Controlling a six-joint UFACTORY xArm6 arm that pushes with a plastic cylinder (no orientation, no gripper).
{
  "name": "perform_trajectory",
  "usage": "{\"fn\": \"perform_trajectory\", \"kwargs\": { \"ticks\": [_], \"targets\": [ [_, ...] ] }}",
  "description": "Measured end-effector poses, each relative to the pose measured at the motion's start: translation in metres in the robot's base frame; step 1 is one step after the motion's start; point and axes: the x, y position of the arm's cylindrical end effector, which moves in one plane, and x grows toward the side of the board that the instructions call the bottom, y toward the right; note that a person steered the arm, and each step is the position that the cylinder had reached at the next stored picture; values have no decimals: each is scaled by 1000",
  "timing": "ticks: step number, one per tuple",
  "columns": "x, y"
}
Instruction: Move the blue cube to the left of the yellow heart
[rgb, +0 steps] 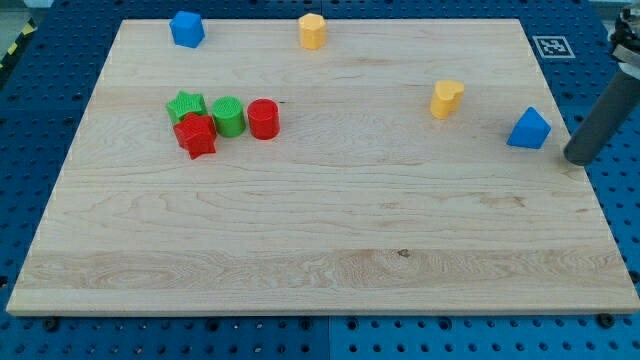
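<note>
The blue cube (186, 28) sits near the board's top-left corner. The yellow heart (447, 98) stands far from it, in the right half of the board. My tip (578, 158) is at the board's right edge, just right of a blue triangular block (528, 129) and apart from it. The tip is to the lower right of the yellow heart and far from the blue cube.
A yellow hexagonal block (312, 30) stands at the top centre. A cluster sits at the left: green star (185, 105), red star (196, 135), green cylinder (228, 116), red cylinder (262, 118). The wooden board (330, 260) lies on a blue perforated table.
</note>
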Motion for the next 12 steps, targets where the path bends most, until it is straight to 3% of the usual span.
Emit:
{"fn": "perform_trajectory", "kwargs": {
  "ticks": [4, 5, 7, 10, 11, 12],
  "targets": [
    [-50, -114],
    [-51, -183],
    [-130, -320],
    [-230, -589],
    [-258, -578],
    [-259, -577]
  ]
}}
